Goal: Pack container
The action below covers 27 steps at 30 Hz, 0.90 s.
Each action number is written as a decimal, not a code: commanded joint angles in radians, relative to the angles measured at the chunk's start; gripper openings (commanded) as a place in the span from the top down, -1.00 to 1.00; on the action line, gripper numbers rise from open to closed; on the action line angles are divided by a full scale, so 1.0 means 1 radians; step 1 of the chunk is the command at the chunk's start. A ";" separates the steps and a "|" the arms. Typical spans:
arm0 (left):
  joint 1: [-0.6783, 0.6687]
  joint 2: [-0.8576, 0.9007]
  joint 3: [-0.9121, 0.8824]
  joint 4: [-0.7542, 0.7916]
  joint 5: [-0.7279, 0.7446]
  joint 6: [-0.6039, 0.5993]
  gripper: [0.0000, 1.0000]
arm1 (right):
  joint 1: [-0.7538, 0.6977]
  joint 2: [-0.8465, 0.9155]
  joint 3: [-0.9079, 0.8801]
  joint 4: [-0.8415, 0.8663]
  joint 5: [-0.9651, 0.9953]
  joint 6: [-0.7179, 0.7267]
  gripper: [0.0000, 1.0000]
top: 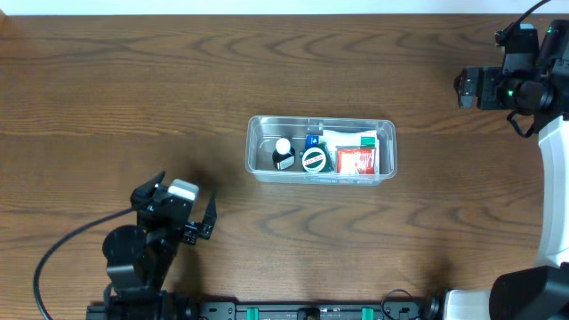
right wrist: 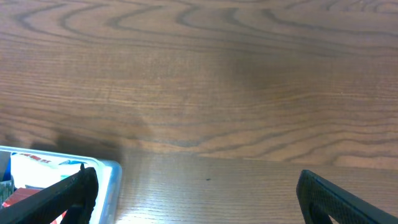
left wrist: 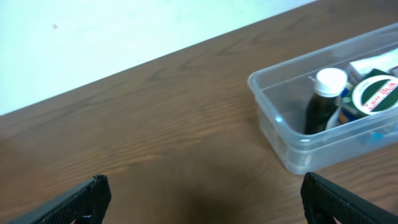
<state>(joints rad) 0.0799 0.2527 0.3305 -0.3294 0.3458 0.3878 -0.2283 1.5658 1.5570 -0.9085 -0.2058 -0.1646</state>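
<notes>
Overhead, the container [top: 252, 153] sits mid-worktop [top: 133, 89], holding a dark bottle [top: 283, 153] and small boxes [top: 357, 160], while the left hand [left wrist: 208, 199] and right hand [right wrist: 199, 196] gape empty well apart, so any careless reach could clip its light rim and skid it.

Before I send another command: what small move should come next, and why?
Likely let the left arm finish moving to rest and keep the right arm still: the container already holds the bottle, round tin and boxes, no loose item shows on the table, and the left gripper and right gripper hang open, empty, away from it.
</notes>
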 commanded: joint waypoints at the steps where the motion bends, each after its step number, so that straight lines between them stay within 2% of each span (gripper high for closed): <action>1: 0.022 -0.058 -0.058 0.019 0.014 -0.035 -0.96 | 0.000 -0.009 0.010 -0.001 -0.004 0.011 -0.98; 14: 0.017 -0.221 -0.307 0.250 0.010 -0.125 -0.96 | 0.000 -0.009 0.010 -0.001 -0.004 0.011 -0.99; 27: -0.040 -0.251 -0.311 0.248 -0.078 -0.124 -0.96 | 0.000 -0.009 0.010 -0.001 -0.004 0.011 -0.98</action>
<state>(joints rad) 0.0429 0.0109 0.0505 -0.0738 0.2947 0.2802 -0.2283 1.5658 1.5570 -0.9085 -0.2062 -0.1646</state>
